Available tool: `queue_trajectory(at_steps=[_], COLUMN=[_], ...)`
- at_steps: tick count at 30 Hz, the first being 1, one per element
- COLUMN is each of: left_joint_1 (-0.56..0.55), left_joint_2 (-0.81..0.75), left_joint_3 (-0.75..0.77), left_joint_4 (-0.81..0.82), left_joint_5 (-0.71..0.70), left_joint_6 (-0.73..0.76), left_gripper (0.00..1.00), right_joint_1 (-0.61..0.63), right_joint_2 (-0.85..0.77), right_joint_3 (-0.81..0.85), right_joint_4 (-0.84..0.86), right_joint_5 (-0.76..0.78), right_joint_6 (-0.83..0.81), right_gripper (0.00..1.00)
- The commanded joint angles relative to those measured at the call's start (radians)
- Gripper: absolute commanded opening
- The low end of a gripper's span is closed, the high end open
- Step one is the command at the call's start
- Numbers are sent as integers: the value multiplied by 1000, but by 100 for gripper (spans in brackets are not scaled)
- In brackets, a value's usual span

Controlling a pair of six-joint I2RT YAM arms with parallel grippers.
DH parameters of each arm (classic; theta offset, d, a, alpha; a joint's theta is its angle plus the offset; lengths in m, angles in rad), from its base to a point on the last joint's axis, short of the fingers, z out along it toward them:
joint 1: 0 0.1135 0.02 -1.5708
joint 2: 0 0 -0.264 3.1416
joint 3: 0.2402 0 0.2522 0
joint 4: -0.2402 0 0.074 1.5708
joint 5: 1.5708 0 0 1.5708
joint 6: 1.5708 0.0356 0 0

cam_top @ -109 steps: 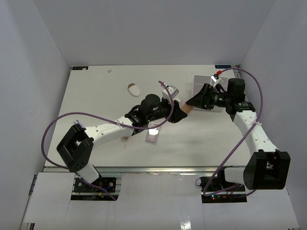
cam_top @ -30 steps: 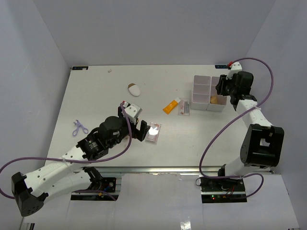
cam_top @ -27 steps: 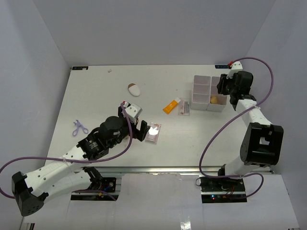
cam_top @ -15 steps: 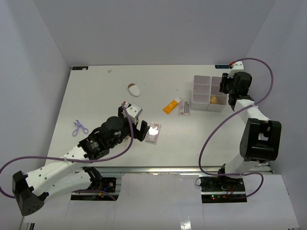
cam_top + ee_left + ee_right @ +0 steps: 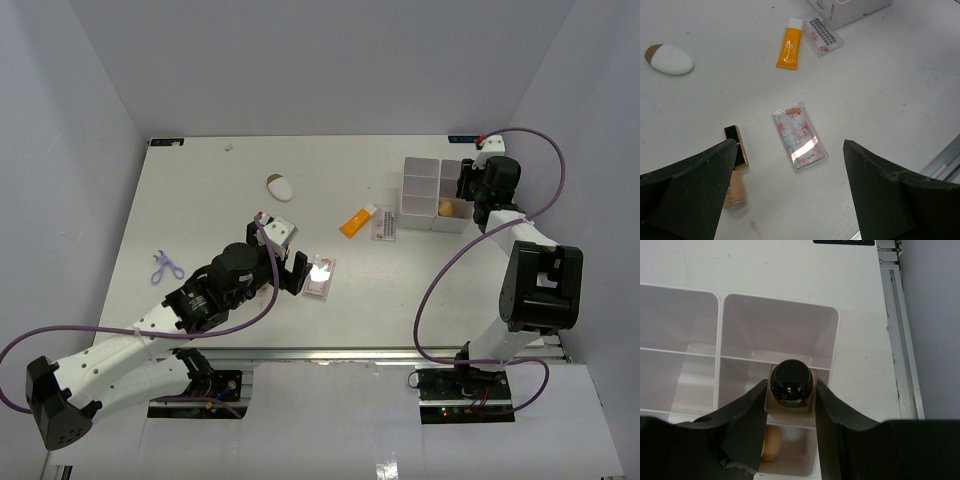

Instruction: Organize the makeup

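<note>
My right gripper (image 5: pixel 791 390) is opening around a tan bottle (image 5: pixel 791 382) with a dark round cap, upright over the near right compartment of the white box (image 5: pixel 780 302). A tan sponge (image 5: pixel 772 442) lies in that compartment. My left gripper (image 5: pixel 790 150) hangs open above the table with nothing between its fingers. Below it lie a clear-pink palette (image 5: pixel 800 136) and a second tan bottle (image 5: pixel 735 172) with a dark cap. Farther off are an orange tube (image 5: pixel 789 48), a clear lash case (image 5: pixel 822 34) and a white-and-brown oval piece (image 5: pixel 670 58).
The white box (image 5: pixel 420 165) stands at the back right of the table. Purple scissors (image 5: pixel 165 266) lie near the left edge. The right arm's cable loops above the table's right side.
The right gripper has moved to the right above the box with the bottle still in it. The left arm has not moved in the last second.
</note>
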Motion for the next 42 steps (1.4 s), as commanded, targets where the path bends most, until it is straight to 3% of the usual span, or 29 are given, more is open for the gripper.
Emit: queue_trajectory(at_steps=[1, 5, 13, 15, 20, 22, 25, 29, 35, 42], left_joint_1=[6, 6, 9, 11, 85, 129, 192, 255, 272, 272], left_joint_2=[1, 2, -12, 0, 74, 100, 156, 252, 483, 599], left_joint_3=[-13, -18, -18, -2, 62, 85, 134, 174, 245, 287], left_joint_4=[9, 13, 12, -24, -194, -274, -386, -464, -515, -522], left_joint_5=[-13, -13, 32, 32, 61, 88, 100, 63, -9, -85], left_joint_6=[8, 6, -56, -104, -249, -294, -342, -348, -329, -298], left_gripper=[98, 98, 98, 98, 89, 85, 77, 75, 72, 72], right_joint_1=[-15, -27, -70, -78, -80, -62, -35, -32, -34, -48], right_joint_2=[-5, -30, -191, -273, -451, -503, -569, -612, -655, -688], right_joint_3=[1, 1, 5, 21, 9, -47, -157, -213, -225, -227], right_joint_4=[101, 79, -57, -187, -684, -830, -957, -962, -963, -961], right_joint_5=[12, -16, -141, -292, -1049, -1154, -1203, -1204, -1199, -1187], right_joint_6=[12, 18, 10, -93, -474, -576, -669, -690, -683, -672], right_gripper=[51, 67, 75, 81, 94, 95, 95, 95, 96, 97])
